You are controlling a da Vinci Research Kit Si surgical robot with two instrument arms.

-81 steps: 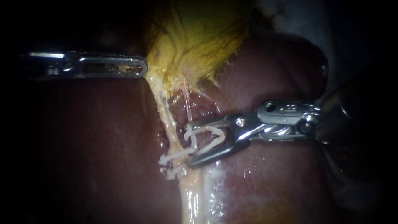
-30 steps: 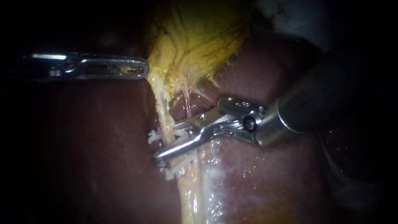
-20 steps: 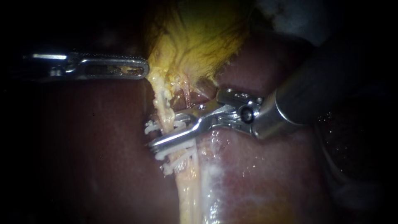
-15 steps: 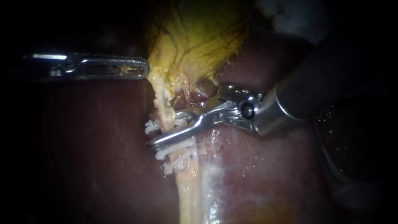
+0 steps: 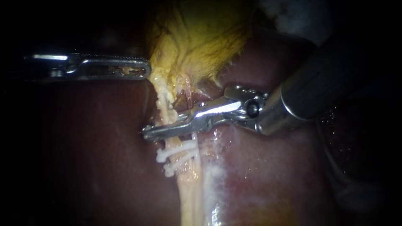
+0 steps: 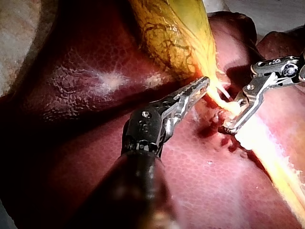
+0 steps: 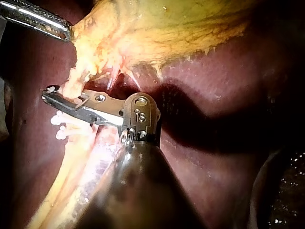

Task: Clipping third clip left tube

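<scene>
The left tube (image 5: 165, 111), a pale yellow strand, runs down the frame's centre over the liver (image 5: 268, 167). The right instrument (image 5: 153, 133) slants in from the upper right, its tool pinching this tube just above two white clips (image 5: 178, 151). At upper left, the level left instrument (image 5: 142, 69) has its tool clamped on the gallbladder (image 5: 197, 37) edge.

The left instrument (image 5: 144, 69) is bare polished metal, bright where the light catches it, with fine ridging along one edge. The right instrument (image 5: 150, 133) has the same shiny metal at its tip. Its shaft (image 5: 318, 79) is dark and smooth with a satin sheen, and ends in a brighter metal collar. The liver (image 5: 83, 146) is wet and glossy, and looks finely mottled in the left wrist view. The gallbladder (image 5: 201, 37) looks duller, with dark threadlike lines and a frayed edge. The left tube (image 5: 167, 113) is slick and stringy. The clips (image 5: 176, 152) are white, matt and plastic-looking.
</scene>
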